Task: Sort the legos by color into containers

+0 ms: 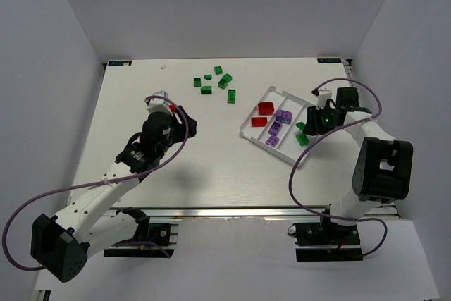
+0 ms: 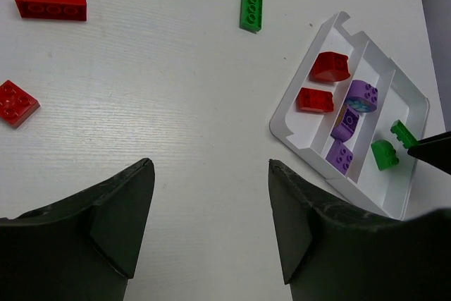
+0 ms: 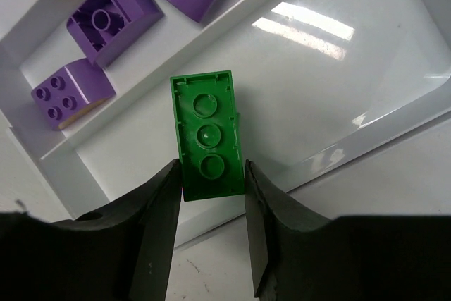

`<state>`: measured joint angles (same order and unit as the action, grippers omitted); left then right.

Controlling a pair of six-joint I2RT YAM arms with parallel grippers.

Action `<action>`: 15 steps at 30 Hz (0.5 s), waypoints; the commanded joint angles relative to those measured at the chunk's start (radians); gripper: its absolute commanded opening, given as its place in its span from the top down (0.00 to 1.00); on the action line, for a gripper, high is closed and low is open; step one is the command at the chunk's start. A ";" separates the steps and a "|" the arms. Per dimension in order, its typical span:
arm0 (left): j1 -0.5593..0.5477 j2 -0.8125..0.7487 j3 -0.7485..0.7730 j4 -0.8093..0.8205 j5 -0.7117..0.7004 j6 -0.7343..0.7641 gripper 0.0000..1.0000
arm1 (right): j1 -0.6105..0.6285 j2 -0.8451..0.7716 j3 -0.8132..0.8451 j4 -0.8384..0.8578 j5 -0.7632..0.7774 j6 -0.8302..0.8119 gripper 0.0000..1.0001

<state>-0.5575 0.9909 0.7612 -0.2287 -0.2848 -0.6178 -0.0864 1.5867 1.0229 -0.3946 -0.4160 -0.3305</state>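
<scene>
**Right gripper has a green one over the tray, left gripper's empty**

Top view: the white tray (image 1: 292, 156) sits angled on the right half of the table (image 1: 134, 82). Red legos (image 1: 266, 108) are in its left compartment and purple legos (image 1: 284, 116) in the middle one. A rounded green lego (image 1: 303, 139) is in the compartment nearest the right arm. The right gripper (image 1: 307, 125) hangs over that same compartment with a green brick (image 1: 301, 126) in its grip. Loose green legos (image 1: 225, 82) are scattered on the table up-left of the tray. The left gripper (image 1: 184, 123) is out over the table's left-middle, well apart from the tray.

Left wrist: jaws spread wide, just bare table between them. A long red brick (image 2: 49, 1) and a square red brick (image 2: 17, 103) lie loose off to the left.

Right wrist: the fingers (image 3: 158, 209) pinch the green brick by its long sides. Its hollow underside faces the camera, above the bare floor of the outer compartment. Can't tell if it's touching down.
</scene>
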 commanded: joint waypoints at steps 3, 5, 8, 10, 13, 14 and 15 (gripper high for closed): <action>0.007 -0.018 0.000 -0.012 -0.004 -0.017 0.24 | -0.010 0.022 0.043 0.003 0.016 -0.028 0.39; 0.008 -0.017 0.003 -0.018 -0.008 -0.017 0.23 | -0.012 0.021 0.045 0.003 0.016 -0.030 0.11; 0.013 -0.009 0.012 -0.035 -0.017 -0.026 0.21 | -0.015 -0.002 0.051 0.008 0.006 -0.039 0.11; 0.021 0.000 0.026 -0.052 -0.010 -0.031 0.20 | -0.018 -0.028 0.071 0.005 -0.004 -0.050 0.11; 0.042 0.025 0.043 -0.073 0.006 -0.040 0.19 | -0.018 -0.085 0.094 0.023 -0.036 -0.103 0.11; 0.050 0.040 0.055 -0.077 0.018 -0.046 0.19 | -0.018 -0.102 0.098 0.029 -0.053 -0.128 0.11; 0.056 0.048 0.061 -0.084 0.024 -0.052 0.19 | -0.018 -0.117 0.103 0.034 -0.067 -0.158 0.11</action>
<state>-0.5240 1.0183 0.7704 -0.2790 -0.2813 -0.6483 -0.0990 1.5574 1.0641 -0.3939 -0.4225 -0.4026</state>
